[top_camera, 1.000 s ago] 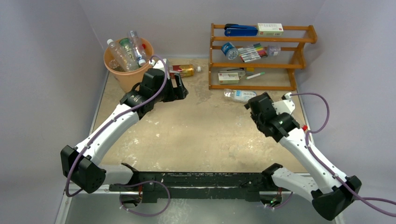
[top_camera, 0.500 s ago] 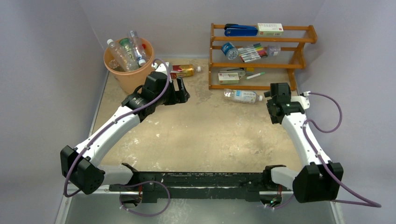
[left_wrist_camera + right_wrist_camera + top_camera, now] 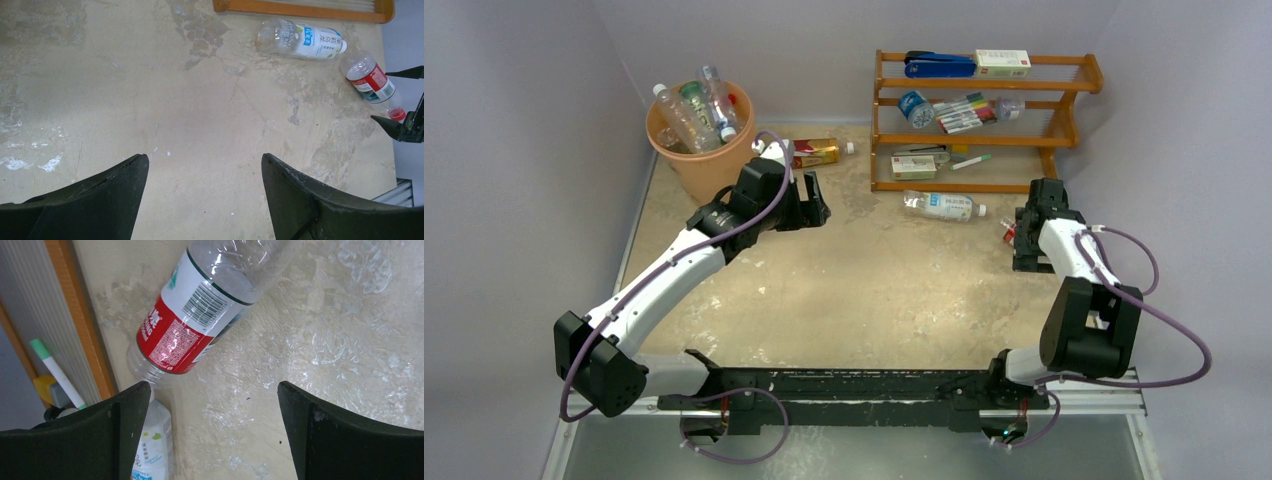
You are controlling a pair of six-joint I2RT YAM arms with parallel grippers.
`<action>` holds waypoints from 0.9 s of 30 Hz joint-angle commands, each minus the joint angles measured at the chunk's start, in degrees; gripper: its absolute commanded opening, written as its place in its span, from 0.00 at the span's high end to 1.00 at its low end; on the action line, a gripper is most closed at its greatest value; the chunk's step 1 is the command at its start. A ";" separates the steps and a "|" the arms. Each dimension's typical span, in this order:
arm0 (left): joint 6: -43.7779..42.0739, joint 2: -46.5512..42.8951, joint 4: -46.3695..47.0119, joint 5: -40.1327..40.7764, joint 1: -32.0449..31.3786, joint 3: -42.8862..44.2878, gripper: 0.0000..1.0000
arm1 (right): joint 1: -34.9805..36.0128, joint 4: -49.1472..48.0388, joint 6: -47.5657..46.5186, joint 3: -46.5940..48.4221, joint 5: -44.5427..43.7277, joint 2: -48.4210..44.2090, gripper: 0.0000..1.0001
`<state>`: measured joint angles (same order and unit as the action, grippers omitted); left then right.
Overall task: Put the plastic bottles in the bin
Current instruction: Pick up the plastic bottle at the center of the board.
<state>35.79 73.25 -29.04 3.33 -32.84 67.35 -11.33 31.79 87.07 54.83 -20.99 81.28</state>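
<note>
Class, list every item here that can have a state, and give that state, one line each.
bin: upright, holding several bottles
red-label bottle: lying down, capped, not gripped
white-label bottle: lying on its side before the wooden rack
red-and-gold bottle: lying beside the bin
wooden rack: upright, stocked
left gripper: open, empty
right gripper: open, empty

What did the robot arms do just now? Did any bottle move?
The right pincer swung to the right, away from the white-label bottle, and now hangs open over the red-label bottle near the rack. Nothing was grabbed or dropped. The left pincer, open, barely shifted beside the bin. No bottle visibly moved.
</note>
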 commanded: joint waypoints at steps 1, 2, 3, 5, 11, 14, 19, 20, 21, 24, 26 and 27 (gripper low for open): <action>-1.30 -0.48 -1.13 1.22 -0.47 0.47 0.17 | -0.72 -2.10 5.13 0.12 1.67 2.62 0.00; -1.44 -0.40 -1.53 1.30 -0.47 0.59 0.17 | -0.91 -2.91 5.46 0.10 1.91 3.29 0.00; -1.52 -0.39 -1.93 1.53 -0.51 0.62 0.17 | -1.03 -3.73 5.71 0.14 2.15 3.88 0.00; -1.69 -0.41 -2.60 1.91 -0.56 0.87 0.17 | -1.28 -4.74 5.66 0.11 2.65 5.30 0.00; -2.02 -0.22 -4.07 2.65 -0.65 0.87 0.17 | -2.55 -6.15 4.64 2.88 2.62 9.62 0.00; -2.04 -0.12 -4.35 2.90 -0.72 0.77 0.17 | -3.65 -7.30 3.46 3.08 3.78 11.57 0.00; -2.22 0.09 -4.74 3.04 -0.73 0.76 0.17 | -4.84 -7.21 1.81 4.77 4.27 14.73 0.00; -2.29 0.13 -4.86 3.05 -0.73 0.76 0.17 | -5.10 -7.38 1.53 4.96 4.36 15.28 0.00; -2.38 -0.01 -4.87 3.08 -0.73 0.75 0.17 | -5.37 -7.56 1.18 5.24 4.46 15.77 0.00; -2.77 -0.13 -5.48 3.33 -0.73 0.74 0.17 | -6.29 -7.96 -0.31 6.50 4.93 17.68 0.00; -3.07 -0.39 -5.67 3.50 -0.73 0.61 0.17 | -6.89 -7.69 -1.73 7.92 5.55 19.44 0.00; -3.19 -0.55 -5.77 3.64 -0.72 0.45 0.17 | -7.06 -7.32 -2.31 8.75 5.71 20.38 0.01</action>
<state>34.54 73.43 -35.35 5.82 -33.19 67.35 -17.39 21.85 88.07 60.42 -16.23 98.98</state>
